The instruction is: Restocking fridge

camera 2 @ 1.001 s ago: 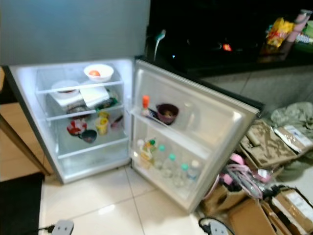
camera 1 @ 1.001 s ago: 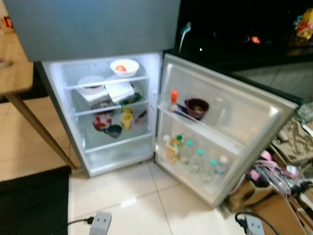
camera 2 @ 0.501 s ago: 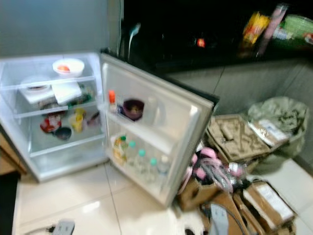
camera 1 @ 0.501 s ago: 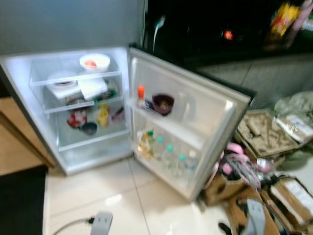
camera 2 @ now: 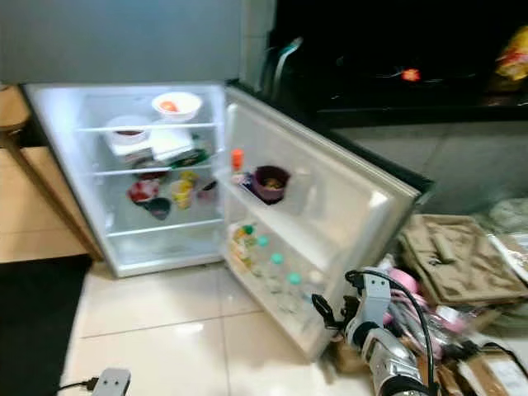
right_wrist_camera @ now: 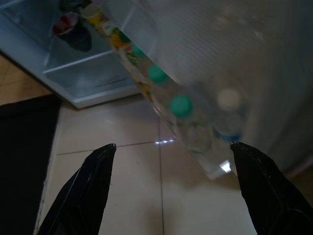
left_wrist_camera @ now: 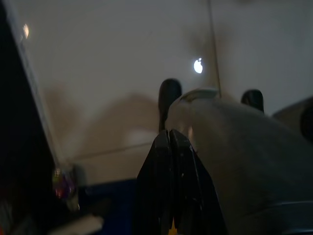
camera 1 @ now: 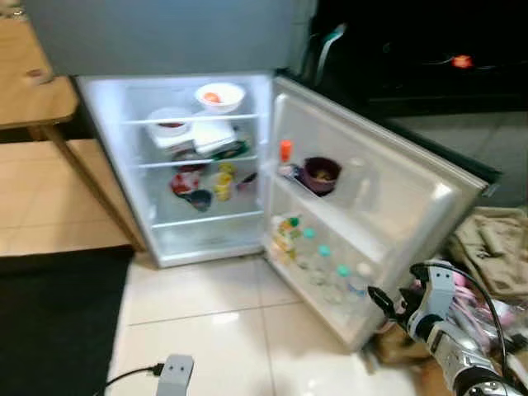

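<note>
The fridge [camera 1: 190,165] stands lit, its door [camera 1: 371,206] swung wide. Green-capped bottles [right_wrist_camera: 182,105] fill the lower door shelf, just ahead of the spread right gripper [right_wrist_camera: 171,181].

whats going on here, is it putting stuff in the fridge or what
The fridge stands with its door swung wide, bowls on the shelves and bottles in the door rack. The right gripper is raised near the door's lower rack, fingers spread and holding nothing. The left gripper hangs shut over the floor. Nothing is being loaded yet.
</note>
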Robot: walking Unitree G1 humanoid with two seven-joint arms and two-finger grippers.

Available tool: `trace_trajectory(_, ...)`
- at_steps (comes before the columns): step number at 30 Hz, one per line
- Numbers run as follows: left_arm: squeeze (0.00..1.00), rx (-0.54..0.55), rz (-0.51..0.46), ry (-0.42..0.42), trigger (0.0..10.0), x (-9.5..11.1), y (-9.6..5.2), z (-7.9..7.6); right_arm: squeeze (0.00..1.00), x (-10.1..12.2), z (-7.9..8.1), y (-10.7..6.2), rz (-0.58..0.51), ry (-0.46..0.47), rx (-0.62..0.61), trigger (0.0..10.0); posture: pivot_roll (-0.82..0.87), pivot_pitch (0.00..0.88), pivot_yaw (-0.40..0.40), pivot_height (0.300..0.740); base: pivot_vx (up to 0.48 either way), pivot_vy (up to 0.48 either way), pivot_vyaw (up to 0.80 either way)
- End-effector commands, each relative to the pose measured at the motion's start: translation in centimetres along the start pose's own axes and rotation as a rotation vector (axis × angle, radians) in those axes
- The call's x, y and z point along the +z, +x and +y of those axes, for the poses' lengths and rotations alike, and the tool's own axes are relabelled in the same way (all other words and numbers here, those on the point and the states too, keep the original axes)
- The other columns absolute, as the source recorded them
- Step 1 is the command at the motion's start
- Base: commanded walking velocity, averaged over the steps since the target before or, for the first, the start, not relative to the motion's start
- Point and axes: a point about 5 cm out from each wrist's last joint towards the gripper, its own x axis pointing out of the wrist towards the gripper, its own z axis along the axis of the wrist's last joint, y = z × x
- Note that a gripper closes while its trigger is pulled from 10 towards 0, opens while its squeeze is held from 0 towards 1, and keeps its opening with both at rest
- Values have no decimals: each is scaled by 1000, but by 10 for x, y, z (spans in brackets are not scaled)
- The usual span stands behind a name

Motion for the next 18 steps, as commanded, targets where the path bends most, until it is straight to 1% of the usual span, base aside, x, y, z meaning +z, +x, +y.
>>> trace_trajectory(1, 0, -6, 58, -13, 10000, -16, -2, -2, 0, 7, -14, -4, -32, 32, -92, 10000, -27, 0, -61, 740, 0, 0, 769)
trace_trajectory(2, 0, -6, 58, -13, 10000, -16, -2, -2, 0, 7, -14, -4, -32, 32, -92, 10000, -27, 0, -61, 740, 0, 0, 769)
trace_trajectory(3, 0, -7, 59, -13, 10000, -17, -2, -3, 0, 7, -18, -6, -32, 40, -119, 10000, -26, 0, -63, 740, 0, 0, 769)
trace_trajectory(4, 0, -8, 59, -13, 10000, -17, -3, -3, 0, 5, -24, -10, -23, 47, -176, 10000, -26, 0, -63, 740, 0, 0, 781)
trace_trajectory(5, 0, -8, 59, -13, 10000, -17, -3, -3, 0, 5, -24, -10, -23, 47, -176, 10000, -26, 0, -63, 740, 0, 0, 781)
trace_trajectory(6, 0, -8, 59, -14, 10000, -17, -3, -3, 0, 3, -31, -13, -19, 72, -234, 10000, -26, 0, -63, 740, 0, 0, 0)
trace_trajectory(8, 0, -8, 58, -16, 10000, -17, -3, -3, 0, 0, -36, -17, -4, 93, -279, 10000, -26, 0, -63, 740, 0, 0, 0)
trace_trajectory(9, 0, -8, 58, -17, 10000, -18, -3, -3, 0, -2, -39, -19, 10, 95, -299, 10000, -26, 0, -63, 740, 0, 0, 0)
trace_trajectory(10, 0, -9, 59, -17, 10000, -18, -3, -3, 0, -5, -43, -22, 42, 72, -330, 10000, -26, 0, -63, 740, 0, 0, 0)
trace_trajectory(11, 0, -9, 59, -17, 10000, -18, -3, -3, 0, -5, -43, -22, 42, 72, -330, 10000, -26, 0, -63, 740, 0, 0, 0)
trace_trajectory(16, 0, -10, 59, -17, 10000, -18, -3, -2, 0, -19, -60, -38, 192, -11, -453, 10000, -27, 0, -61, 740, 0, 0, 0)
trace_trajectory(17, 0, -10, 58, -16, 10000, -18, -3, -2, 0, -23, -74, -50, 256, -15, -551, 10000, -24, 0, -59, 740, 0, 0, 0)
trace_trajectory(18, 0, -10, 58, -17, 10000, -18, -3, -2, 0, -23, -80, -56, 267, -7, -594, 10000, -25, 0, -58, 740, 0, 0, 0)
